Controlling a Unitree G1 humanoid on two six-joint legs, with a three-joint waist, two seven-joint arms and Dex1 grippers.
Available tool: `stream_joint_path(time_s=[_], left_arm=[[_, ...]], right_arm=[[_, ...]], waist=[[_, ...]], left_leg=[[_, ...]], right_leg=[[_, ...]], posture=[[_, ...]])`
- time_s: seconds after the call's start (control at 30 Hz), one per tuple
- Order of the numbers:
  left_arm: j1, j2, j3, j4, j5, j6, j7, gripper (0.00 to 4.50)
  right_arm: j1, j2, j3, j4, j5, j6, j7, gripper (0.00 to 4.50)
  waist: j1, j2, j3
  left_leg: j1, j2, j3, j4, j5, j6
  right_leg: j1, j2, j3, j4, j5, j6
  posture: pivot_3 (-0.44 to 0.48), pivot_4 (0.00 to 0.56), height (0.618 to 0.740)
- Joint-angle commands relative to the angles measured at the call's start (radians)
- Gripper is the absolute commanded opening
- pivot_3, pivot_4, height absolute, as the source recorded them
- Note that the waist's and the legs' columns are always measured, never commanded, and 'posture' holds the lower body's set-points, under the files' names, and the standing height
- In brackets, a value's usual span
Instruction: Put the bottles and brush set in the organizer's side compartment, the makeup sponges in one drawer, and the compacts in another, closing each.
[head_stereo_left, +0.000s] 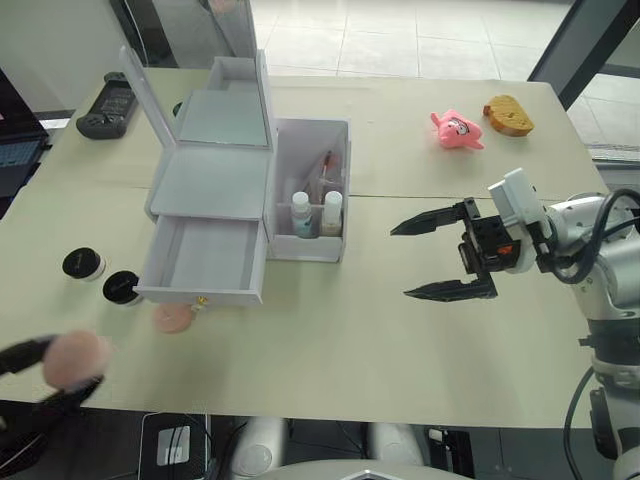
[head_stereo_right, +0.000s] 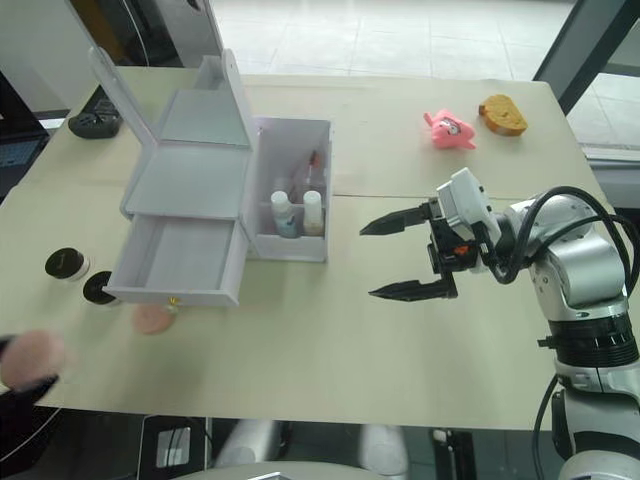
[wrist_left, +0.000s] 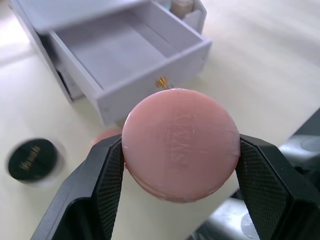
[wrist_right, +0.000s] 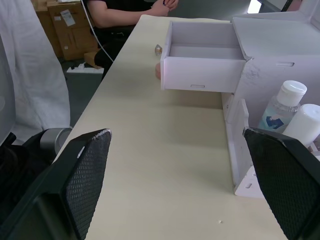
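A pale grey organizer (head_stereo_left: 210, 190) stands on a cream table (head_stereo_left: 350, 340). Pink round sponge (wrist_left: 180, 142) between black textured fingers (wrist_left: 107, 175). Two black compacts (head_stereo_left: 84, 264) near the left edge; pink toy (head_stereo_left: 457, 130) and orange-brown sponge (head_stereo_left: 508, 115) by the far right corner.

The two eye views look down from the robot's head over the whole desk (head_stereo_left: 400, 330), from far up. The left wrist view sits very close, looking at the open drawer (wrist_left: 125, 55). The right wrist view looks low along the desk. All views share the organizer (head_stereo_left: 235, 200).
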Motion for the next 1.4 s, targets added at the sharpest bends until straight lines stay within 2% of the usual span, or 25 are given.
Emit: stream_joint_path(time_s=[0.03, 0.23, 0.37, 0.53, 0.63, 0.83, 1.13, 1.4], left_arm=[[-0.064, 0.097, 0.031, -0.012, -0.083, 0.113, 0.055, 2.99], [-0.268, 0.251, -0.122, -0.025, -0.132, 0.292, 0.240, 2.99], [-0.451, 0.317, -0.290, 0.000, -0.156, 0.349, 0.327, 2.99], [-0.635, 0.346, -0.507, 0.036, -0.048, 0.350, 0.382, 2.99], [-0.695, 0.356, -0.587, 0.063, 0.028, 0.352, 0.373, 2.99], [-0.755, 0.388, -0.620, 0.149, 0.152, 0.364, 0.312, 2.99], [-0.765, 0.365, -0.650, 0.146, 0.287, 0.329, 0.254, 2.99], [-0.807, 0.323, -0.686, 0.144, 0.347, 0.318, 0.250, 2.99]], right_arm=[[-0.035, 0.007, -0.027, -0.040, 0.038, 0.017, -0.001, 4.50], [-0.082, 0.006, -0.074, -0.104, 0.115, 0.086, -0.057, 4.50], [-0.114, -0.004, -0.107, -0.144, 0.164, 0.142, -0.102, 4.50], [-0.086, -0.018, -0.118, -0.186, 0.158, 0.156, -0.144, 4.50], [-0.063, -0.028, -0.124, -0.208, 0.150, 0.156, -0.167, 4.50], [-0.036, -0.037, -0.128, -0.211, 0.140, 0.142, -0.197, 4.50], [-0.045, -0.023, -0.112, -0.199, 0.122, 0.123, -0.219, 4.50], [-0.062, -0.011, -0.102, -0.184, 0.103, 0.109, -0.211, 4.50]], waist=[[-0.005, 0.000, 0.000], [-0.021, 0.002, 0.001], [-0.028, 0.002, 0.001], [-0.029, 0.003, 0.002], [-0.028, 0.003, 0.002], [-0.029, 0.003, 0.002], [-0.029, 0.003, 0.002], [-0.028, 0.003, 0.002]], left_leg=[[0.000, 0.001, 0.000, 0.000, 0.000, 0.000], [0.000, 0.007, 0.000, -0.001, 0.000, 0.000], [0.001, 0.008, 0.000, -0.002, 0.000, 0.000], [0.001, 0.008, 0.001, -0.003, 0.000, 0.000], [0.000, 0.008, 0.002, -0.003, 0.000, 0.000], [0.000, 0.008, 0.003, -0.003, 0.000, 0.000], [0.000, 0.008, 0.003, -0.003, 0.000, 0.000], [0.000, 0.008, 0.003, -0.003, 0.000, 0.000]], right_leg=[[0.000, 0.001, 0.000, 0.000, 0.000, 0.000], [-0.002, 0.008, 0.001, 0.001, 0.001, -0.002], [-0.003, 0.009, 0.002, 0.001, 0.001, -0.003], [-0.004, 0.010, 0.003, 0.002, 0.001, -0.003], [-0.005, 0.010, 0.004, 0.002, 0.002, -0.003], [-0.006, 0.010, 0.005, 0.003, 0.002, -0.003], [-0.007, 0.010, 0.006, 0.003, 0.002, -0.003], [-0.007, 0.010, 0.006, 0.003, 0.002, -0.003]], posture=[[0.000, 0.150, 0.740], [0.000, 0.150, 0.740], [0.000, 0.150, 0.740], [0.000, 0.150, 0.740], [0.000, 0.150, 0.740], [0.000, 0.150, 0.740], [0.000, 0.150, 0.740], [0.000, 0.150, 0.740]])
